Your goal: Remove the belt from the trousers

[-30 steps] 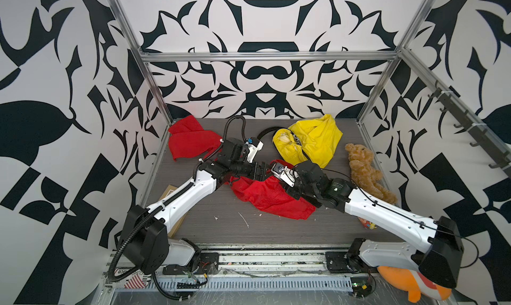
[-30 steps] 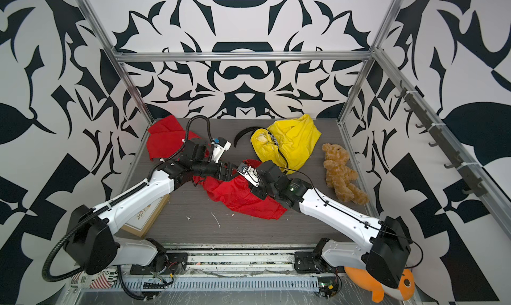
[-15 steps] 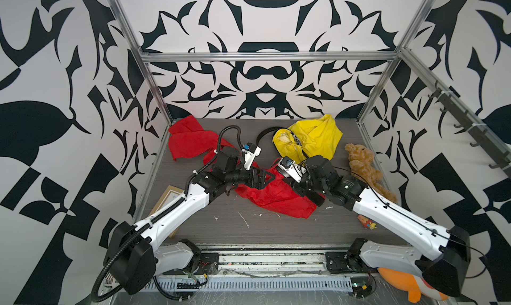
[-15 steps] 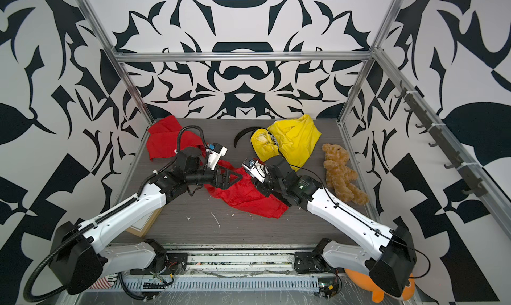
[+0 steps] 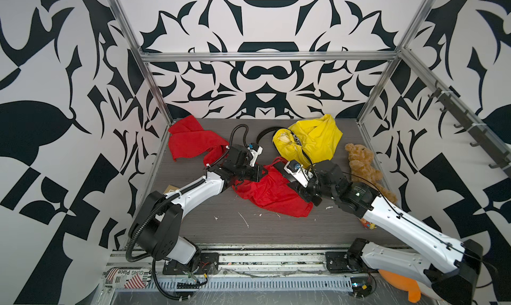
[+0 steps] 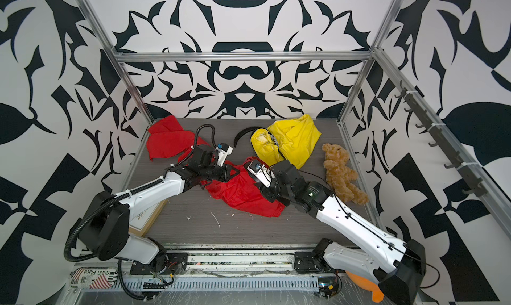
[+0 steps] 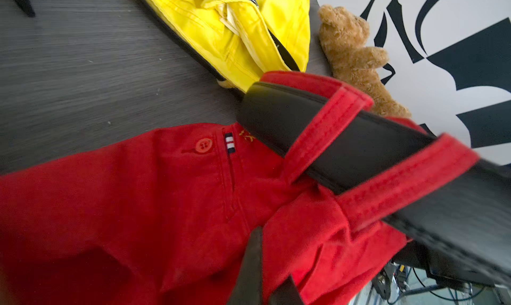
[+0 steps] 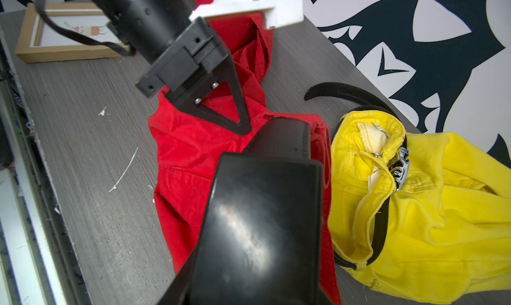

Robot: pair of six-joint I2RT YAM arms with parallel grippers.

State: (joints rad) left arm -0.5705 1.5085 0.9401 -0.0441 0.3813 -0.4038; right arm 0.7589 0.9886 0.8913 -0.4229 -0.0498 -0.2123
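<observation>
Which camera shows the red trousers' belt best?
Left wrist: the black belt runs through two red loops, close up. Right wrist shows only a short stretch; in both top views the arms mostly hide it.

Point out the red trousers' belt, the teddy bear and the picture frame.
belt (image 7: 373, 149), left wrist view, on the black strap between two red loops.
teddy bear (image 5: 362, 165), in a top view, on its body.
picture frame (image 8: 55, 56), right wrist view, on its wooden border.
</observation>
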